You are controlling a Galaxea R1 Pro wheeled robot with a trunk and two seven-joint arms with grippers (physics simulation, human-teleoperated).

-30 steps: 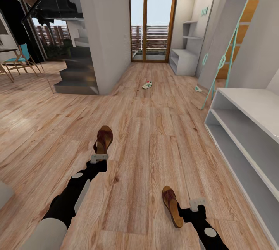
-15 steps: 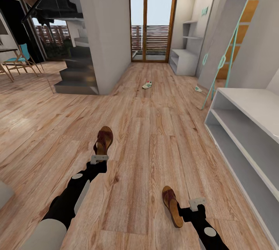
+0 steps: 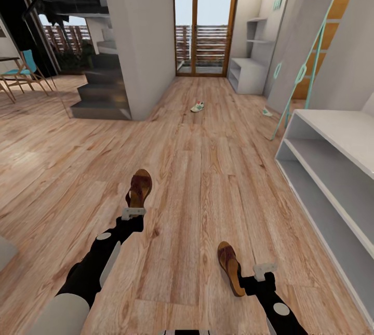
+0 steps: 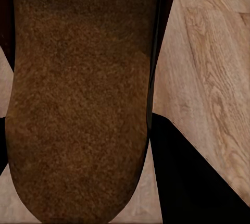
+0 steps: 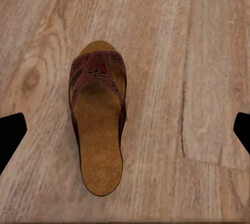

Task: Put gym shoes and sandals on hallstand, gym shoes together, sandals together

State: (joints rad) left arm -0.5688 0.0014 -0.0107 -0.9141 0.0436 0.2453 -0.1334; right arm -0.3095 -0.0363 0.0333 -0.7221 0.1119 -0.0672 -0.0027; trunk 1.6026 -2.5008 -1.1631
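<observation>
The head camera has tipped slightly downward and the arms moved with it: the left tool (image 3: 133,212) grips one sandal (image 3: 138,188), the right tool (image 3: 264,271) stands wide beside the other sandal (image 3: 230,267), both well short of the hallstand (image 3: 248,76).

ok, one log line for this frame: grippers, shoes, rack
left gripper: at sandal, grasp unclear | right gripper: open above second sandal | gym shoes: on floor | hallstand: far end
</observation>
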